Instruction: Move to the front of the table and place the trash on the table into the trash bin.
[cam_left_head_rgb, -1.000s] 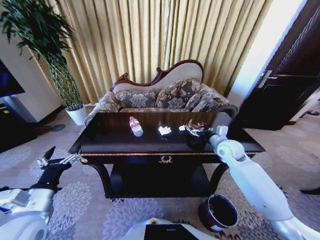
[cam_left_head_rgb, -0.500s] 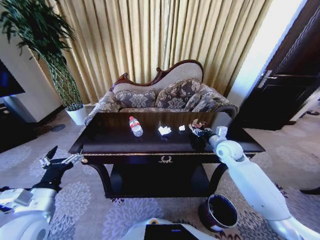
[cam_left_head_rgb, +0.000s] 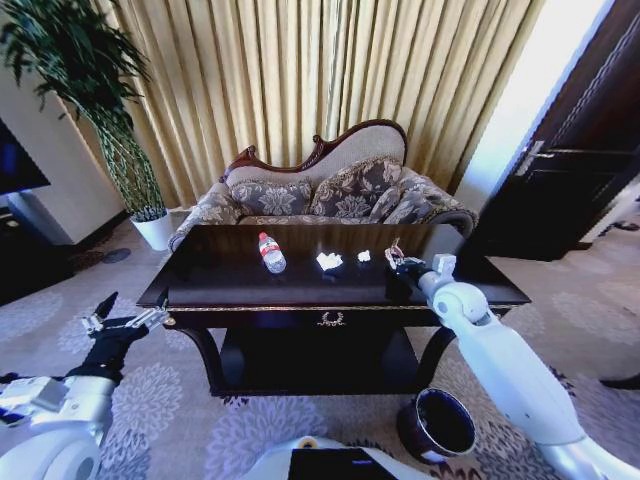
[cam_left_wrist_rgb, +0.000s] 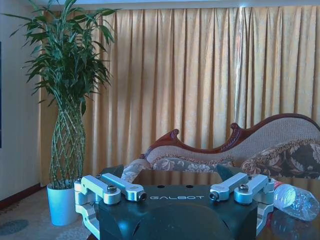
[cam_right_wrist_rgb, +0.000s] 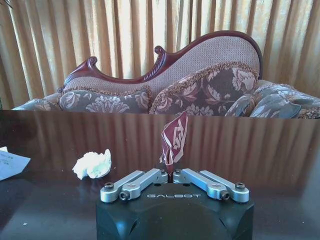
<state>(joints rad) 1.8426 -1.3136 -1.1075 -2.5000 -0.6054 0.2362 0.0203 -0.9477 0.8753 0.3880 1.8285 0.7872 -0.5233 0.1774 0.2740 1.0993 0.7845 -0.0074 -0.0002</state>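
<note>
The dark glossy table (cam_left_head_rgb: 220, 275) stands right in front of me. On it lie a clear plastic bottle (cam_left_head_rgb: 271, 252), crumpled white paper (cam_left_head_rgb: 328, 261) and a small white scrap (cam_left_head_rgb: 364, 256). My right gripper (cam_left_head_rgb: 402, 264) reaches over the table's right part, shut on a dark red-and-white wrapper (cam_right_wrist_rgb: 174, 141) that stands upright between its fingertips (cam_right_wrist_rgb: 159, 176). The crumpled paper (cam_right_wrist_rgb: 92, 164) lies beside it on the tabletop. The dark round trash bin (cam_left_head_rgb: 437, 425) sits on the carpet below the table's right front corner. My left gripper (cam_left_head_rgb: 113, 327) hangs open, low at the table's left end, with the bottle (cam_left_wrist_rgb: 296, 201) beyond it.
A patterned sofa (cam_left_head_rgb: 330, 195) stands behind the table before gold curtains. A tall plant in a white pot (cam_left_head_rgb: 153, 228) is at the far left, and a dark door (cam_left_head_rgb: 580, 170) at the right. Patterned carpet (cam_left_head_rgb: 180, 410) surrounds the table.
The wrapper has gone from lying spread on the tabletop to standing narrow and upright in the right gripper, which has shifted slightly. The left arm has barely moved.
</note>
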